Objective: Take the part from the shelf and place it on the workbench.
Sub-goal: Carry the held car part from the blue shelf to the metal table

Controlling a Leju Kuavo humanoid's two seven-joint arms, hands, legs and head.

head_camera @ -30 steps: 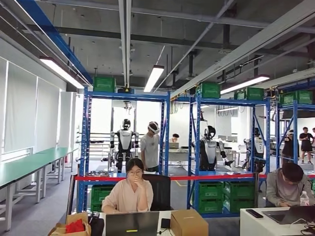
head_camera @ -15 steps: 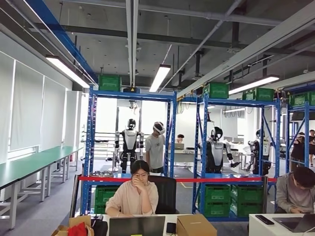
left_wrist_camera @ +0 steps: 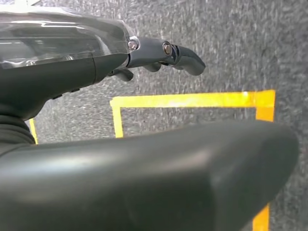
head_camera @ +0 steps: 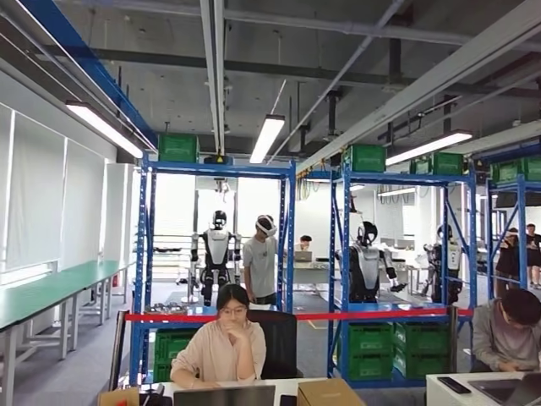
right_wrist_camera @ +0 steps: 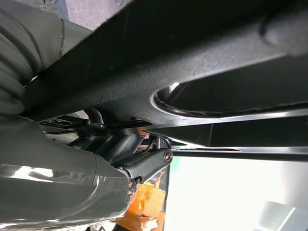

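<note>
**Robot facing distant shelves, part not identified**

Since half a second earlier the whole head view had shifted, so the camera moved, not the room. Tall blue steel shelving (head_camera: 290, 245) stood at 12 o'clock, beyond a red barrier tape (head_camera: 357, 315) and a seated person in a pale shirt (head_camera: 223, 347) at 6 o'clock; walking forward risked hitting them. The left hand (left_wrist_camera: 72, 77) hung released above yellow floor tape (left_wrist_camera: 188, 99). The right hand (right_wrist_camera: 72, 187) lay against a black textured shape (right_wrist_camera: 181, 62); whether it grasped it, or whether that was the part, could not be told.
</note>
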